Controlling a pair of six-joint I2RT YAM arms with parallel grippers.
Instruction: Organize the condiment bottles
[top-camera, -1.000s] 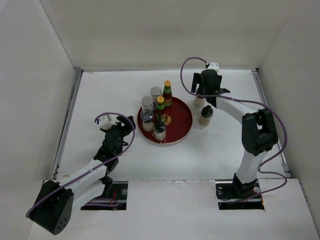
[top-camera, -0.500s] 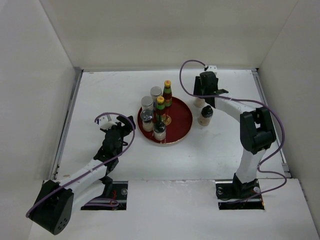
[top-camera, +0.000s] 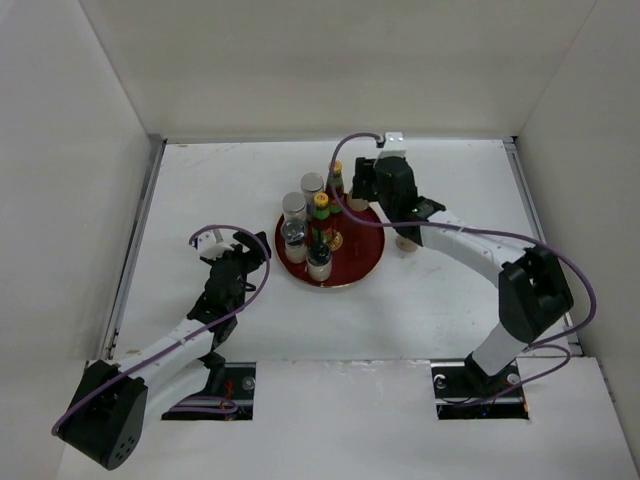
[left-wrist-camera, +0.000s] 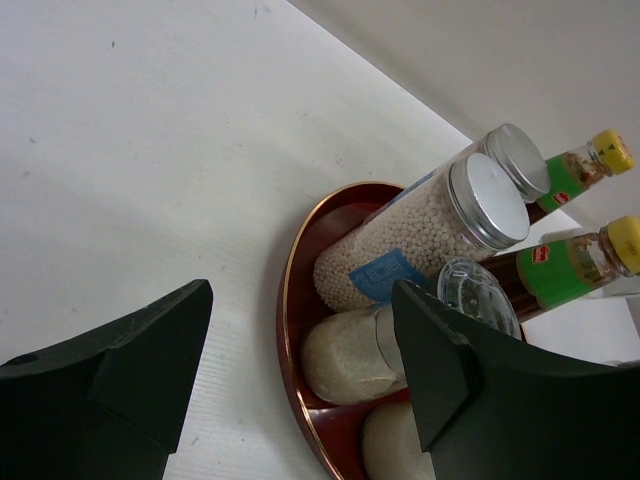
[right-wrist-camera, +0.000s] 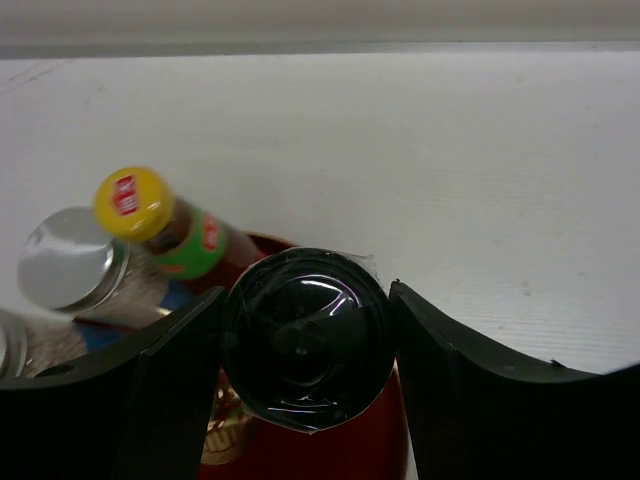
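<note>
My right gripper (top-camera: 370, 190) is shut on a black-topped pale shaker (right-wrist-camera: 305, 335) and holds it over the back right part of the round red plate (top-camera: 365, 255). On the plate stand two silver-capped shakers (top-camera: 313, 185), two dark red sauce bottles with yellow caps (top-camera: 321, 210) and two pale shakers (top-camera: 319, 262). Another pale shaker (top-camera: 405, 240) stands on the table right of the plate, partly hidden by my right arm. My left gripper (top-camera: 245, 255) is open and empty, just left of the plate. In the left wrist view the plate rim (left-wrist-camera: 290, 300) and a pale shaker (left-wrist-camera: 345, 355) lie between its fingers.
White walls enclose the table on the left, back and right. A metal strip (top-camera: 140, 230) runs along the table's left edge. In the right wrist view a sauce bottle (right-wrist-camera: 133, 203) and a silver cap (right-wrist-camera: 65, 260) stand close left of the held shaker.
My right gripper has moved left from the table's back right to over the plate, carrying the black-topped shaker. The left arm has not moved.
</note>
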